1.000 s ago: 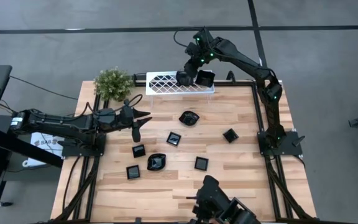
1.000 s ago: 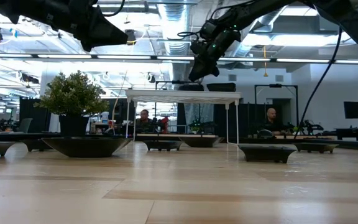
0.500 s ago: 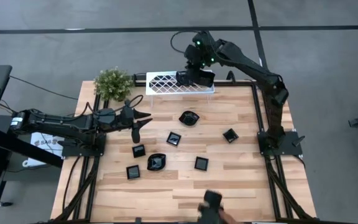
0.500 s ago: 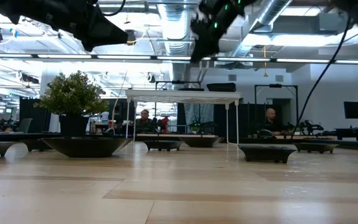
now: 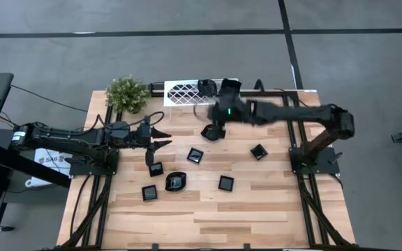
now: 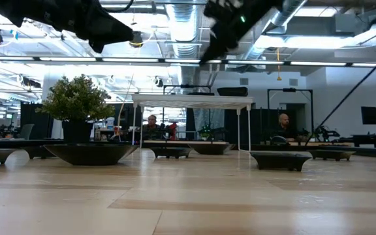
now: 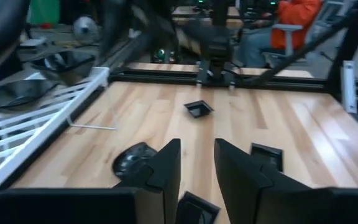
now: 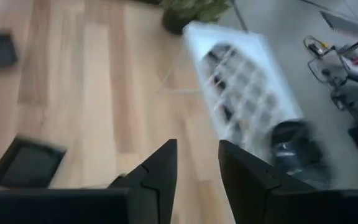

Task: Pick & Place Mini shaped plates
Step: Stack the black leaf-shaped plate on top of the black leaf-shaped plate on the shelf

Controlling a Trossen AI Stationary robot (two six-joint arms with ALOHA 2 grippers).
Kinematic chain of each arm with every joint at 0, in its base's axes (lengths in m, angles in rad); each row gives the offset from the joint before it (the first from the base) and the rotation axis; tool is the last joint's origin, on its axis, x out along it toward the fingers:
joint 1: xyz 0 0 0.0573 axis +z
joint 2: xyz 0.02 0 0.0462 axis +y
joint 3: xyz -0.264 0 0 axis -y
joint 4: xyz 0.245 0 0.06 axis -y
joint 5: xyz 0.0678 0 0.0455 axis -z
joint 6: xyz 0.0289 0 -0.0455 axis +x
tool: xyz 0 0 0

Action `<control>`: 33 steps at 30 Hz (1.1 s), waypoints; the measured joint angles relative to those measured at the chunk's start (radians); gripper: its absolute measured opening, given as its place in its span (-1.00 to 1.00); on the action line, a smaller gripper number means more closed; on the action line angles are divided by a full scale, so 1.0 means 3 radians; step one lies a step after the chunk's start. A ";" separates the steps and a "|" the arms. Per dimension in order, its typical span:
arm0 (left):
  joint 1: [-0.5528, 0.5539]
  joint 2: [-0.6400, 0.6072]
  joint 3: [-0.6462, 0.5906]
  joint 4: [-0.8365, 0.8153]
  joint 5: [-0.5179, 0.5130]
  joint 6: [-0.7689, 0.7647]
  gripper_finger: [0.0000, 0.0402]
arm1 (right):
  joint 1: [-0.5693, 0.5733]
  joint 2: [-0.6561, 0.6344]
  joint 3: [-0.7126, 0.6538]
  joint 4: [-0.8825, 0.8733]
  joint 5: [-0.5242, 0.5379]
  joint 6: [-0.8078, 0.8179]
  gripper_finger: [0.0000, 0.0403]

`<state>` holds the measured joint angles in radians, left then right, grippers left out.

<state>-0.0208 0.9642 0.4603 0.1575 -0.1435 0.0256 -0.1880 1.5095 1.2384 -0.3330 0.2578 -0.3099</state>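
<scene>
Several mini shaped plates, small glossy black dishes, lie flat on the wooden table: a rounded one [image 5: 211,134], square ones [image 5: 195,155] [image 5: 258,151] and more toward the near left. Two further plates [image 5: 206,86] [image 5: 229,86] sit on the white lattice rack [image 5: 183,92]. My right gripper [image 5: 214,126] hangs open and empty above the rounded plate, just in front of the rack; its wrist view is blurred. My left gripper [image 5: 158,138] hovers open and empty over the table's left part, the plates [image 7: 197,108] ahead of it.
A potted plant [image 5: 127,93] stands at the far left corner beside the rack. The dark frame rails [image 5: 295,132] run along the table's sides. Bare wood lies along the near edge [image 5: 208,219]. In the low view people sit in the room beyond the table.
My right gripper has swung away from the rack's right end, toward the table's near side at about the same height, and rolled; it now hangs over the rounded plate. The plate on the rack's right end stays there. My left gripper has turned a little at the wrist without shifting place.
</scene>
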 joint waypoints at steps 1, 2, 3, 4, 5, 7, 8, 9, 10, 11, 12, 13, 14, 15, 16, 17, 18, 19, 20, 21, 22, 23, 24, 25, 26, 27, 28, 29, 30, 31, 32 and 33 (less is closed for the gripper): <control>0.0000 0.0000 0.0000 0.0000 0.0052 0.0000 -0.51 | 0.0088 -0.0011 -0.0205 0.0176 0.0045 -0.0014 -0.44; 0.0000 0.0000 0.0000 0.0000 0.0084 -0.0001 -0.51 | 0.0169 -0.0007 -0.0389 0.0334 0.0053 -0.0037 -0.44; 0.0000 0.0000 0.0000 0.0000 0.0107 -0.0006 -0.51 | 0.0237 0.0000 -0.0547 0.0435 0.0050 -0.0047 -0.44; 0.0000 0.0000 0.0000 0.0000 0.0128 -0.0012 -0.51 | 0.0297 0.0008 -0.0677 0.0511 0.0041 -0.0047 -0.44; 0.0000 0.0000 0.0000 0.0000 0.0140 -0.0020 -0.51 | 0.0353 0.0043 -0.0759 0.0586 0.0041 -0.0046 -0.44; 0.0000 0.0000 0.0000 0.0001 0.0146 -0.0063 -0.51 | 0.0440 0.0106 -0.0873 0.0652 0.0043 -0.0035 -0.44; 0.0000 0.0000 0.0000 0.0001 0.0146 -0.0106 -0.51 | 0.0474 0.0138 -0.0893 0.0604 0.0045 -0.0006 -0.44; 0.0000 0.0000 0.0000 0.0001 0.0146 -0.0139 -0.51 | 0.0498 0.0184 -0.0889 0.0617 0.0044 0.0039 -0.44; 0.0000 0.0000 0.0000 0.0001 0.0146 -0.0176 -0.51 | 0.0519 0.0221 -0.0883 0.0628 0.0046 0.0066 -0.44; 0.0000 0.0000 0.0000 0.0003 0.0146 -0.0193 -0.51 | 0.0544 0.0247 -0.0883 0.0628 0.0050 0.0067 -0.44; 0.0000 0.0000 0.0000 0.0003 0.0146 -0.0213 -0.51 | 0.0565 0.0275 -0.0883 0.0647 0.0057 0.0057 -0.44; 0.0000 0.0000 0.0000 0.0002 0.0147 -0.0239 -0.51 | 0.0578 0.0302 -0.0882 0.0649 0.0057 0.0049 -0.44; 0.0000 0.0000 0.0000 0.0004 0.0147 -0.0281 -0.51 | 0.0586 0.0334 -0.0882 0.0644 0.0058 0.0051 -0.44; 0.0000 0.0000 0.0000 0.0008 0.0147 -0.0300 -0.51 | 0.0588 0.0354 -0.0882 0.0640 0.0055 0.0051 -0.44; 0.0000 0.0000 0.0000 0.0007 0.0147 -0.0305 -0.51 | 0.0586 0.0377 -0.0883 0.0640 0.0056 0.0061 -0.44; 0.0000 0.0000 0.0000 0.0008 0.0147 -0.0309 -0.51 | 0.0580 0.0395 -0.0882 0.0649 0.0060 0.0091 -0.44; 0.0000 0.0000 0.0000 0.0010 0.0147 -0.0312 -0.51 | 0.0576 0.0419 -0.0881 0.0648 0.0086 0.0124 -0.44; 0.0000 0.0000 0.0000 0.0011 0.0147 -0.0312 -0.51 | 0.0570 0.0445 -0.0881 0.0659 0.0133 0.0147 -0.44; 0.0000 0.0000 0.0000 0.0011 0.0146 -0.0312 -0.51 | 0.0556 0.0466 -0.0881 0.0665 0.0184 0.0154 -0.44; 0.0000 0.0000 0.0000 0.0012 0.0147 -0.0302 -0.51 | 0.0547 0.0495 -0.0882 0.0682 0.0216 0.0153 -0.44; 0.0000 0.0000 0.0000 0.0012 0.0147 -0.0289 -0.51 | 0.0539 0.0517 -0.0881 0.0710 0.0217 0.0155 -0.44; 0.0000 0.0000 0.0000 0.0012 0.0147 -0.0287 -0.51 | 0.0521 0.0538 -0.0881 0.0703 0.0213 0.0155 -0.44; 0.0000 0.0000 0.0000 0.0012 0.0147 -0.0286 -0.51 | 0.0505 0.0558 -0.0881 0.0702 0.0210 0.0155 -0.44; 0.0000 0.0000 0.0000 0.0014 0.0147 -0.0285 -0.51 | 0.0491 0.0584 -0.0881 0.0707 0.0202 0.0157 -0.44; 0.0000 0.0000 0.0000 0.0014 0.0147 -0.0284 -0.51 | 0.0482 0.0613 -0.0881 0.0707 0.0202 0.0162 -0.44; 0.0000 0.0000 0.0000 0.0014 0.0147 -0.0282 -0.51 | 0.0469 0.0647 -0.0881 0.0696 0.0200 0.0164 -0.44; 0.0000 0.0000 0.0000 0.0017 0.0146 -0.0280 -0.51 | 0.0461 0.0683 -0.0881 0.0691 0.0200 0.0164 -0.44; 0.0000 0.0000 0.0000 0.0018 0.0147 -0.0278 -0.51 | 0.0458 0.0719 -0.0881 0.0692 0.0201 0.0164 -0.44; 0.0000 0.0000 0.0000 0.0023 0.0146 -0.0277 -0.51 | 0.0454 0.0756 -0.0881 0.0691 0.0202 0.0164 -0.44; 0.0000 0.0000 0.0000 0.0028 0.0146 -0.0277 -0.51 | 0.0446 0.0795 -0.0881 0.0699 0.0201 0.0163 -0.44; 0.0000 0.0000 0.0000 0.0028 0.0146 -0.0277 -0.51 | 0.0444 0.0834 -0.0881 0.0698 0.0200 0.0163 -0.44; 0.0000 0.0000 0.0000 0.0028 0.0146 -0.0277 -0.51 | 0.0445 0.0871 -0.0881 0.0686 0.0200 0.0163 -0.44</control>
<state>-0.0208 0.9642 0.4603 0.1658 -0.0998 -0.0574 -0.0544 1.7708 0.9741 -0.1272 0.3180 -0.2609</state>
